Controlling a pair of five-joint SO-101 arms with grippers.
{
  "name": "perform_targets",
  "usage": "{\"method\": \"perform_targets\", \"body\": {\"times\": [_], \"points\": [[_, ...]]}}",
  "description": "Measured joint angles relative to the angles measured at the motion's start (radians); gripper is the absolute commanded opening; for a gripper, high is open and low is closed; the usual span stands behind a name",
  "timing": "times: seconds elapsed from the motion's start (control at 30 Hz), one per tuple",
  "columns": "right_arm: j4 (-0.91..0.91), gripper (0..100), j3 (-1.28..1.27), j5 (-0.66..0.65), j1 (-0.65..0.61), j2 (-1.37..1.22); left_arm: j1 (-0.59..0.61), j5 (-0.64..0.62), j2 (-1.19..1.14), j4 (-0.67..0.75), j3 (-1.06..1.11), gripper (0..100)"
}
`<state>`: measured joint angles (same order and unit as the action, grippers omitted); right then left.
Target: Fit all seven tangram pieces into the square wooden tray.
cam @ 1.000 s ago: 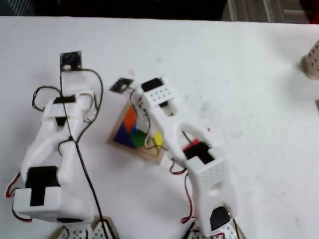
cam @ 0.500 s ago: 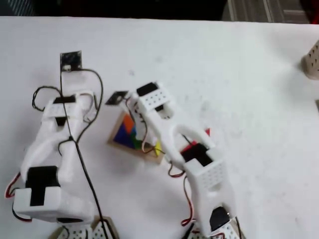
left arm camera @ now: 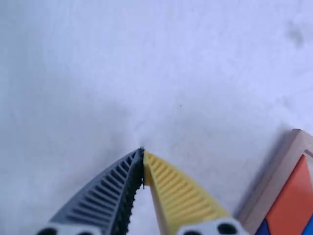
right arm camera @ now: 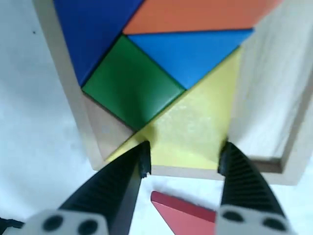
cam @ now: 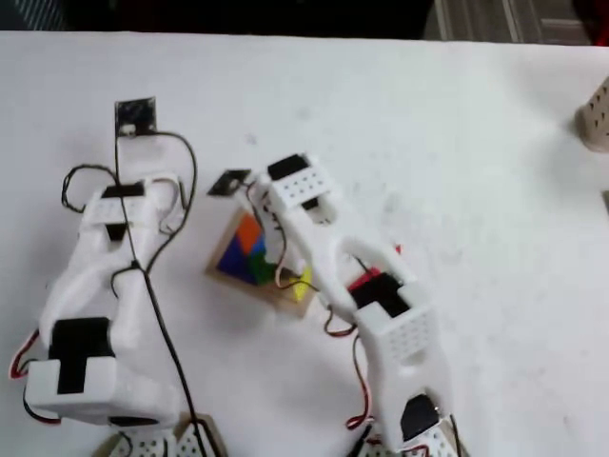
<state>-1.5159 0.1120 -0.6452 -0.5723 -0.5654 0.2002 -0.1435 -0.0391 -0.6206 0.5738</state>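
Note:
The square wooden tray point(cam: 253, 289) lies between the two arms. It holds a dark blue piece point(right arm camera: 93, 29), an orange piece point(right arm camera: 195, 14), a lighter blue triangle point(right arm camera: 190, 51), a green square point(right arm camera: 132, 88) and a yellow piece point(right arm camera: 195, 127). Part of the tray floor point(right arm camera: 266, 98) is bare wood. My right gripper point(right arm camera: 185, 154) is open over the tray's edge, with its fingertips at either side of the yellow piece's end. A red piece point(right arm camera: 186, 215) lies on the table just outside that rim. My left gripper point(left arm camera: 143, 159) is shut and holds nothing, low over bare table beside a tray corner point(left arm camera: 279, 176).
A small black square module point(cam: 135, 114) with a black cable is mounted at the end of the left arm point(cam: 105, 257). A beige perforated object point(cam: 598, 116) stands at the far right edge. The right arm point(cam: 381, 314) covers the tray's right side from above.
The right arm's wrist dropped nearer and leftward over the tray, then eased back slightly. The tray stayed where it was. The left arm has not moved.

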Motion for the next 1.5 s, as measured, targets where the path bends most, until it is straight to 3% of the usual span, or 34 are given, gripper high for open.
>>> {"method": "perform_targets", "body": {"times": [0.37, 0.6, 0.7, 0.87, 1.0, 1.17, 1.5], "points": [[-0.055, 17.5, -0.183, 0.003, -0.012, 0.222, 0.000, 0.000, 0.000, 0.000, 0.000, 2], [-0.009, 1.5, -0.396, 0.003, -0.061, 0.502, 0.000, 0.000, 0.000, 0.000, 0.000, 2], [0.066, 3.5, -0.534, 0.020, -0.044, 0.695, 0.000, 0.000, 0.000, 0.000, 0.000, 2], [0.276, 3.8, -0.778, 0.222, 0.054, 0.997, 0.000, 0.000, 0.000, 0.000, 0.000, 2], [0.454, 3.9, -0.913, 0.388, 0.141, 1.077, -0.014, -0.002, 0.000, 0.000, 0.003, 2], [0.617, 3.9, -0.994, 0.511, 0.242, 1.086, -0.120, 0.000, 0.068, 0.000, 0.106, 2], [0.764, 3.9, -1.026, 0.528, 0.255, 1.054, -0.417, 0.000, 0.399, 0.066, 0.479, 2]]}}
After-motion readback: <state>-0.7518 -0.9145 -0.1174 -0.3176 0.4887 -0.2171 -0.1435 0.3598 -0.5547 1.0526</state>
